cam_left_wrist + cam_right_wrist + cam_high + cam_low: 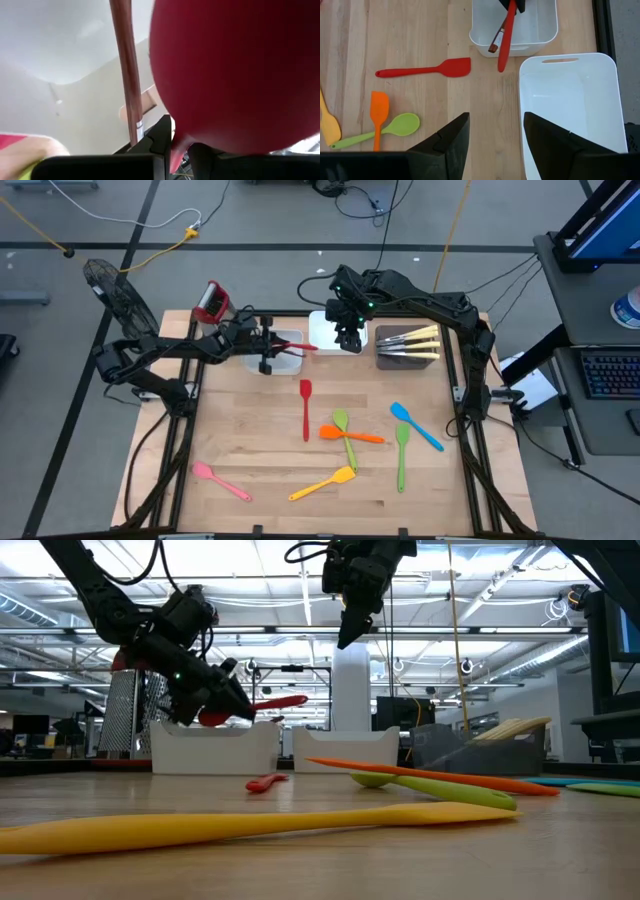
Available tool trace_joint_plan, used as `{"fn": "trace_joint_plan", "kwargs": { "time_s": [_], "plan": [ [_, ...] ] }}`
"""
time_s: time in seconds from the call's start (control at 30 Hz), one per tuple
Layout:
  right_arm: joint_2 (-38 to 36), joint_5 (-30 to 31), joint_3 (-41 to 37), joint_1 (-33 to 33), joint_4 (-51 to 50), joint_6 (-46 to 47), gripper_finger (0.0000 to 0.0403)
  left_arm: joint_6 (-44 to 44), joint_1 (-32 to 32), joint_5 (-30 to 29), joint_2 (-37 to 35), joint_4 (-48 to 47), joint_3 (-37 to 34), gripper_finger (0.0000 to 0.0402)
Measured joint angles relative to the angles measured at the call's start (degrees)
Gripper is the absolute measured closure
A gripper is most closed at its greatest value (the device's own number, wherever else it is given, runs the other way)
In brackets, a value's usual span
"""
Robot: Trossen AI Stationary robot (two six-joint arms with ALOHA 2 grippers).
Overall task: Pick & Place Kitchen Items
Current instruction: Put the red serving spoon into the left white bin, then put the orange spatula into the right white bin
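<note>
Kitchen utensils lie scattered across the near half of a wooden table [250, 440] while two dark robot arms work over the trays at its far edge. The left gripper [272, 346], reaching in from the left, has its fingers closed on a red spoon [297, 345], held nearly level above the left white tray [285, 364]; the spoon's handle sticks out to the right past the tray's rim. In the left wrist view the spoon's red bowl [235, 75] fills most of the picture, and a brown-handled utensil [127, 70] lies in the tray below.

The right gripper [347, 335] hangs above the middle white tray [570, 107] with its fingers spread and nothing between them. Further right, a dark tray [408, 352] holds pale-handled knives [412, 340].

On the open table a red spatula [306, 408] lies near the middle. To its right an orange spatula [350, 435] crosses a green spoon [345, 435], with a second green spoon [402, 455] and a blue spoon [415, 425] beside them. A yellow spatula [322, 484] and a pink spoon [222, 481] lie nearest the front edge. A red-topped metal box [211, 303] stands at the far left corner.
</note>
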Motion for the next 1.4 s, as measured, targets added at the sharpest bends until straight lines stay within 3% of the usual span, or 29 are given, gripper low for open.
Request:
{"fn": "trace_joint_plan", "kwargs": {
  "time_s": [0.3, 0.5, 0.77, 1.13, 1.4],
  "plan": [
    [0.0, 0.0, 0.0, 0.0, 0.0, 0.0, 0.0222, 2.2, 0.0, -0.4, 0.0, -0.5, 0.0, 0.0355],
    [0.0, 0.0, 0.0, 0.0, -0.2, 0.0, 0.0222, 3.1, -0.4, -5.3, 0.0, -0.5, 0.0, 0.0355],
    [0.0, 0.0, 0.0, 0.0, -0.3, 0.0, 0.0222, 3.6, -1.5, -7.3, 0.0, -1.1, 0.0, 0.0349],
    [0.0, 0.0, 0.0, 0.0, -0.3, 0.0, 0.0222, -0.7, -1.5, -7.2, 0.0, -0.1, 0.0, 0.0228],
    [0.0, 0.0, 0.0, 0.0, -0.3, 0.0, 0.0222, -1.3, -1.1, -5.4, -0.5, 13.2, 0.0, 0.0184]
  ]
}}
